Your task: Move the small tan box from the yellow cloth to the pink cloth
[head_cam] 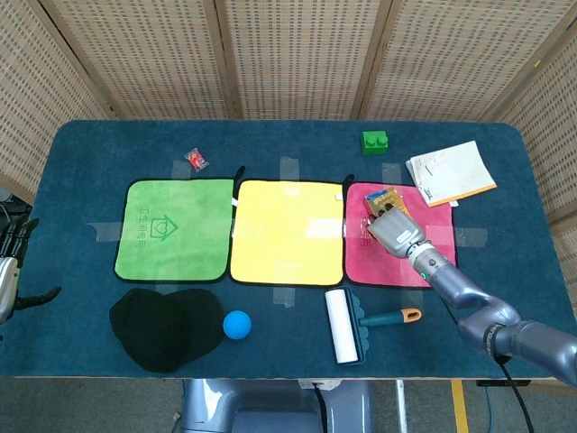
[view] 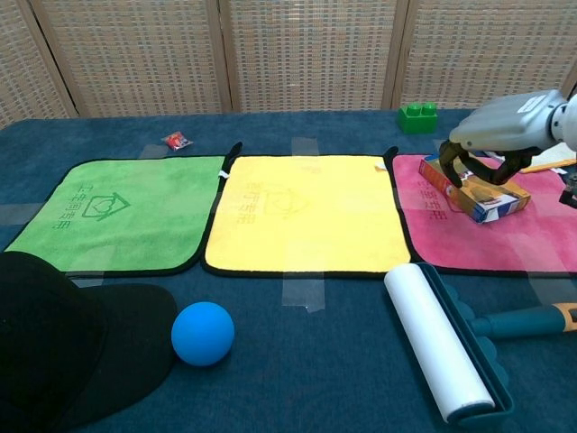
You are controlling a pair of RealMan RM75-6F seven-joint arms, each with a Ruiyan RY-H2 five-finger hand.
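The small tan box (view: 475, 192) (head_cam: 382, 199) is over the left part of the pink cloth (view: 532, 236) (head_cam: 424, 257), tilted, with its printed end toward me. My right hand (view: 501, 137) (head_cam: 395, 231) is just above it, fingers (view: 457, 162) open and no longer holding it. The box rests on the cloth. The yellow cloth (view: 306, 212) (head_cam: 287, 231) lies bare. My left hand (head_cam: 11, 271) shows only at the far left edge of the head view, off the table, fingers apart and holding nothing.
A green cloth (view: 117, 212) lies left of the yellow one. A black cap (view: 63, 343), a blue ball (view: 202, 333) and a lint roller (view: 442, 347) sit along the front. At the back are a green brick (view: 416, 116), a notebook (head_cam: 451, 171) and a red wrapper (view: 177, 140).
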